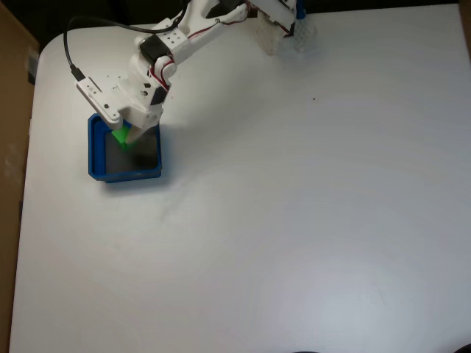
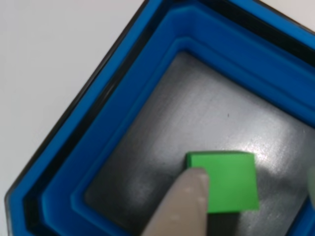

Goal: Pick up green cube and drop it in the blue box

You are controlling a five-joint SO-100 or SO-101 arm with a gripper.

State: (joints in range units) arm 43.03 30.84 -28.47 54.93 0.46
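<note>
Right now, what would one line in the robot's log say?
stage: over box | cube: between fingers, above grey floor | box: left on table | gripper: opening | release: under way

Small green cube [image 2: 229, 182] inside the square blue box [image 2: 123, 128], over its grey floor.

White table [image 1: 294, 220] carries the blue box [image 1: 96, 151] near its left edge; arm base [image 1: 283, 29] sits far up-right of the box, probably clamped.

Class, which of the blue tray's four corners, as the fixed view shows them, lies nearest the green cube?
The upper-left corner of the square blue plastic tray: the small green cube sits there.
</note>
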